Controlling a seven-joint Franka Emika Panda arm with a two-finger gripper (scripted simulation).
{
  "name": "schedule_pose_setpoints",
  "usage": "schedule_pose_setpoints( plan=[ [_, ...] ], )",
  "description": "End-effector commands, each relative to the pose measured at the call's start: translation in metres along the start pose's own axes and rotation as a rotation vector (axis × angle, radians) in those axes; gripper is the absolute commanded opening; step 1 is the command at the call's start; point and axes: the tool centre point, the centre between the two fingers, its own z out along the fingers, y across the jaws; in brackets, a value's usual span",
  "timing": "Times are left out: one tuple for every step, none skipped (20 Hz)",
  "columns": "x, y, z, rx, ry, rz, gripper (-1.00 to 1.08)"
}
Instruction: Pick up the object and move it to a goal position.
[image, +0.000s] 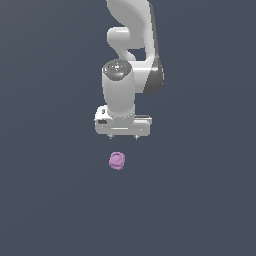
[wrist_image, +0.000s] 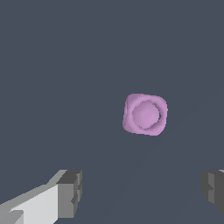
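Observation:
The object (image: 117, 160) is a small pink-purple rounded lump with a ringed top, lying on the dark grey floor. In the wrist view the object (wrist_image: 145, 114) shows from above, its ring facing the camera. My white gripper (image: 123, 136) hangs above the object, clear of it, slightly toward the exterior view's right. In the wrist view the gripper (wrist_image: 142, 192) is open and empty, with two dark fingertips (wrist_image: 70, 192) set wide apart and the object beyond them, not between them.
The white arm (image: 131, 45) rises behind the gripper at the exterior view's upper middle. A plain dark grey surface (image: 50, 200) lies all around.

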Motion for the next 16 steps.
schedule_pose_setpoints(
  plan=[
    [0.000, 0.000, 0.000, 0.000, 0.000, 0.000, 1.00],
    [0.000, 0.000, 0.000, 0.000, 0.001, -0.001, 1.00],
    [0.001, -0.001, -0.001, 0.001, 0.003, -0.003, 1.00],
    [0.002, -0.001, -0.002, 0.001, 0.006, -0.007, 1.00],
    [0.003, -0.002, -0.004, 0.002, 0.011, -0.012, 1.00],
    [0.005, -0.004, -0.006, 0.003, 0.017, -0.018, 1.00],
    [0.006, -0.005, -0.009, 0.005, 0.025, -0.026, 1.00],
    [0.008, -0.007, -0.012, 0.006, 0.032, -0.033, 1.00],
    [0.010, -0.008, -0.014, 0.007, 0.037, -0.038, 1.00],
    [0.011, -0.009, -0.015, 0.008, 0.041, -0.042, 1.00],
    [0.012, -0.009, -0.016, 0.008, 0.043, -0.044, 1.00],
    [0.012, -0.009, -0.016, 0.008, 0.045, -0.045, 1.00],
    [0.012, -0.009, -0.016, 0.008, 0.044, -0.045, 1.00],
    [0.011, -0.009, -0.016, 0.008, 0.043, -0.044, 1.00],
    [0.011, -0.009, -0.016, 0.008, 0.043, -0.044, 1.00],
    [0.011, -0.009, -0.016, 0.008, 0.043, -0.045, 1.00]
  ],
)
